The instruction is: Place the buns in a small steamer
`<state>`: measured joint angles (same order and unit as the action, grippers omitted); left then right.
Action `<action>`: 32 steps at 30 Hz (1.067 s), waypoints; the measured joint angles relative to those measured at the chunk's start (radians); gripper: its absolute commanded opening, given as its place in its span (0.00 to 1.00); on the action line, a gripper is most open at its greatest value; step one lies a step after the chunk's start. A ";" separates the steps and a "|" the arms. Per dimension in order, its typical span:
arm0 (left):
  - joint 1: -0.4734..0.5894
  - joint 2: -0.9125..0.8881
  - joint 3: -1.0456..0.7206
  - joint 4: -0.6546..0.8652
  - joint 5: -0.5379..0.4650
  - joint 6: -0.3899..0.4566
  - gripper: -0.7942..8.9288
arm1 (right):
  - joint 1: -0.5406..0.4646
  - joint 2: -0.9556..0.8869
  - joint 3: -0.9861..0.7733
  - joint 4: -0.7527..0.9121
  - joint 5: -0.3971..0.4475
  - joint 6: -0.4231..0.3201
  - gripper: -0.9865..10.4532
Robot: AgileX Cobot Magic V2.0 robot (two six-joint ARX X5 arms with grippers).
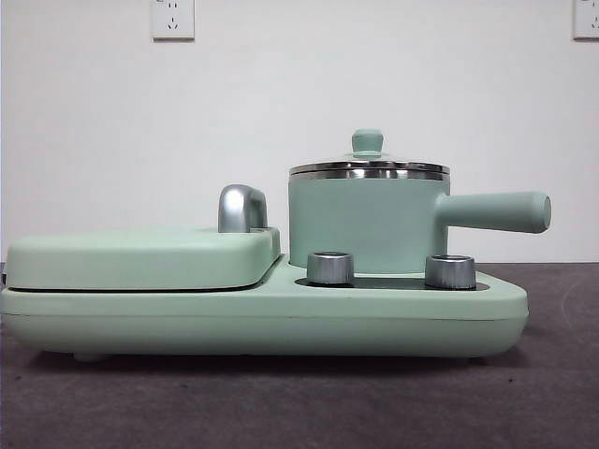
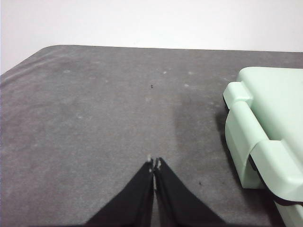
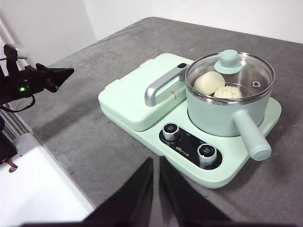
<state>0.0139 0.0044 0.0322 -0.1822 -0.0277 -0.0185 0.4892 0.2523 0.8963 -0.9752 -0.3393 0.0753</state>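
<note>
Looking through the glass lid [image 3: 230, 71], you can see both buns already inside the small steamer [image 3: 222, 111] — the smooth bun [image 3: 209, 82] beside the ridged bun [image 3: 227, 91], lid seated on the steel rim. By that, the task looks done. Your right gripper [image 3: 156, 163] hangs clear with its jaws pressed together, pinching nothing; the steamer sits ahead of it and off to one side, its straight handle [image 3: 251, 136] pointing back toward that gripper. Your left gripper [image 2: 154, 164], jaws likewise closed and empty, hovers over bare table [image 2: 94, 118] beside the griddle lid [image 2: 270, 132] — farther from the steamer than the right.
</note>
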 measured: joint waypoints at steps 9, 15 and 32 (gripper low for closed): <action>0.000 0.000 0.000 0.000 0.000 0.000 0.09 | 0.000 0.000 0.000 0.000 0.000 0.000 0.10; 0.000 0.000 0.000 0.000 0.000 0.000 0.09 | -0.013 0.000 0.000 0.000 0.000 0.000 0.10; 0.000 0.000 0.000 0.000 0.000 0.000 0.09 | -0.399 -0.179 -0.591 0.630 0.337 -0.005 0.10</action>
<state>0.0139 0.0044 0.0326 -0.1825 -0.0277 -0.0185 0.0906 0.0738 0.3054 -0.3454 -0.0021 0.0700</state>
